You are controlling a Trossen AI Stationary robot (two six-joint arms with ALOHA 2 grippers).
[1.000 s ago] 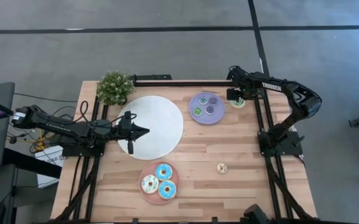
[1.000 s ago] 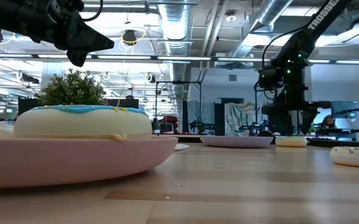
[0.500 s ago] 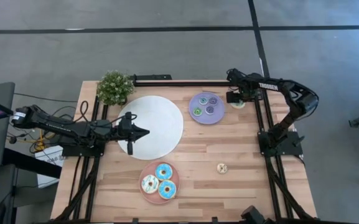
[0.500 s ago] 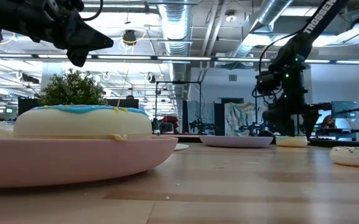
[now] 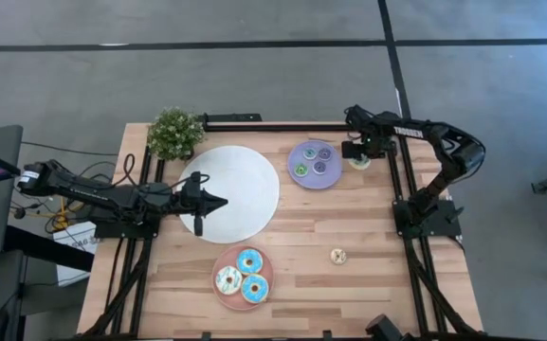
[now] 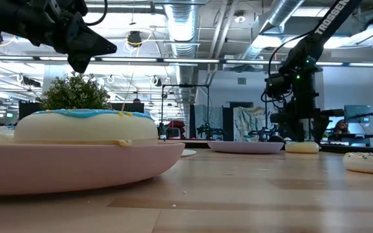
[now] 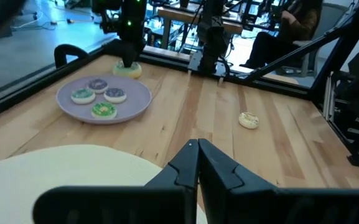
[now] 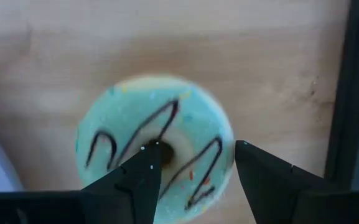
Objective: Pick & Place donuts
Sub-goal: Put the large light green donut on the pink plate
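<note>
Hovering directly over the pale green donut (image 8: pixel 156 146), the right gripper (image 8: pixel 195 165) has its fingers spread apart, one above the hole and one past the rim. That donut lies on the bench (image 5: pixel 349 218) beside the lilac plate (image 5: pixel 303 157). Left gripper (image 7: pixel 198 163) is clenched empty above the white plate (image 5: pixel 245 194).

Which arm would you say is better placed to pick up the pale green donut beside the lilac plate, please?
The right: its gripper hangs directly over the pale green donut, jaws open. The left gripper waits shut above the white plate.
</note>
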